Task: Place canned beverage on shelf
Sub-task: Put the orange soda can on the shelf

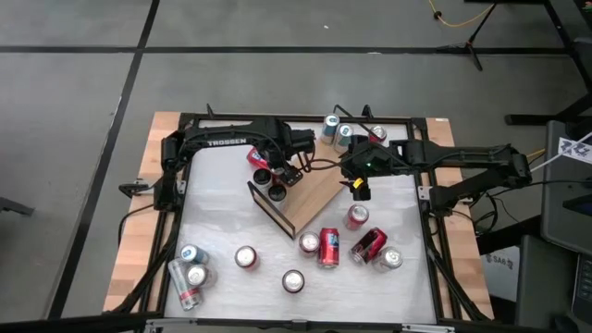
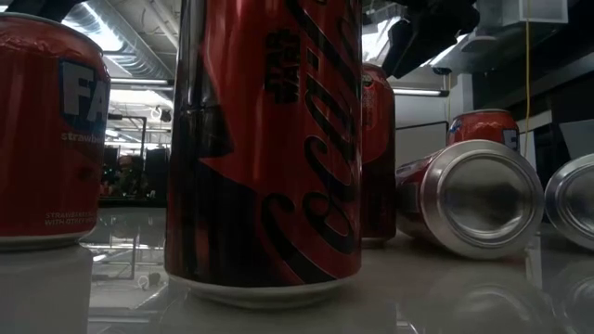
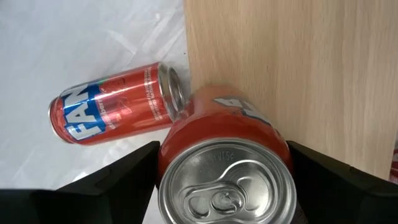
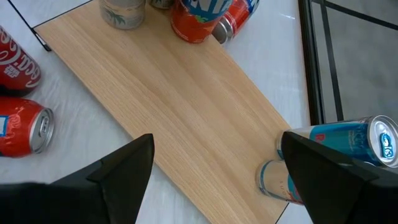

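Observation:
My left gripper (image 3: 224, 163) is shut on a red-orange can (image 3: 227, 143) at the left end of the shelf, a light-wood board (image 1: 314, 196) lying slantwise on the white tabletop. In the high view this gripper (image 1: 276, 182) covers the can. The can's base (image 3: 214, 96) is at the board's edge; I cannot tell whether it rests there. My right gripper (image 1: 359, 191) is open and empty above the board's right part (image 4: 186, 106); it also shows in the right wrist view (image 4: 214, 163). My left gripper pinches the can between its two fingers, one on each opposite side of the can's wall (image 3: 169, 146), near its top. The fingers come from above, pointing down. The can stands upright, its silver lid (image 3: 227, 186) up.
A red Fanta can (image 3: 115, 112) lies on its side on the tabletop beside the board's edge. Several cans stand or lie near the table's front (image 1: 330, 248), and others at the far edge (image 1: 338, 129). Blue cans (image 4: 348, 140) stand on the board's right end. A Coca-Cola can (image 2: 264, 139) fills the low view.

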You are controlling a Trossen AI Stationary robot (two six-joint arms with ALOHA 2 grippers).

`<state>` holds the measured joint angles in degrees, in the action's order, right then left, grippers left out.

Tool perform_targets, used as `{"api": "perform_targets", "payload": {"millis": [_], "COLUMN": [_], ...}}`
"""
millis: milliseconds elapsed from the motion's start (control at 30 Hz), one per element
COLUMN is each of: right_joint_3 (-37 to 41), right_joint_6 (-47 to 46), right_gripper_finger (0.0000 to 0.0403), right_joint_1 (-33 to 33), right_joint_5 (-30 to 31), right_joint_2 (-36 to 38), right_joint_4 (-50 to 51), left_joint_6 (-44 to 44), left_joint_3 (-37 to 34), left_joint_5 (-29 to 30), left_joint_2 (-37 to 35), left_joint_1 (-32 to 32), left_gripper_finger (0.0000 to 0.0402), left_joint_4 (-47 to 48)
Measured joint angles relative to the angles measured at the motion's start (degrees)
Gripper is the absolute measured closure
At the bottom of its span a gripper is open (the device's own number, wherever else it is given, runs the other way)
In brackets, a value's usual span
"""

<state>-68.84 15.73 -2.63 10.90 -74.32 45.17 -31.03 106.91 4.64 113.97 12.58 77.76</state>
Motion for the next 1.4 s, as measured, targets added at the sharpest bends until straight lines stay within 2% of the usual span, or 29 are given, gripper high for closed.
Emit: {"api": "perform_targets", "payload": {"millis": [467,800,933,1033,1400], "right_joint_3": [0.0,0.0,0.0,0.0,0.0], "right_joint_6": [0.0,0.0,0.0,0.0,0.0], "right_gripper_finger": [0.0061,0.0061,0.0061,0.0061,0.0061], "right_joint_1": [0.0,0.0,0.0,0.0,0.0], "right_joint_5": [0.0,0.0,0.0,0.0,0.0], "right_joint_2": [0.0,0.0,0.0,0.0,0.0], "right_joint_4": [0.0,0.01,0.0,0.01,0.0], "left_joint_6": [0.08,5.91,1.63,-0.61,-0.1], "left_joint_3": [0.0,0.0,0.0,0.0,0.0], "left_joint_5": [0.22,0.46,2.93,1.91,0.62], "left_joint_2": [0.02,0.02,0.02,0.03,0.07], "left_joint_1": [0.0,-0.74,-1.32,-1.5,-1.55], "left_gripper_finger": [0.0077,0.0077,0.0077,0.0077,0.0077], "left_joint_4": [-0.22,-0.44,-0.42,-1.01,-1.14]}}
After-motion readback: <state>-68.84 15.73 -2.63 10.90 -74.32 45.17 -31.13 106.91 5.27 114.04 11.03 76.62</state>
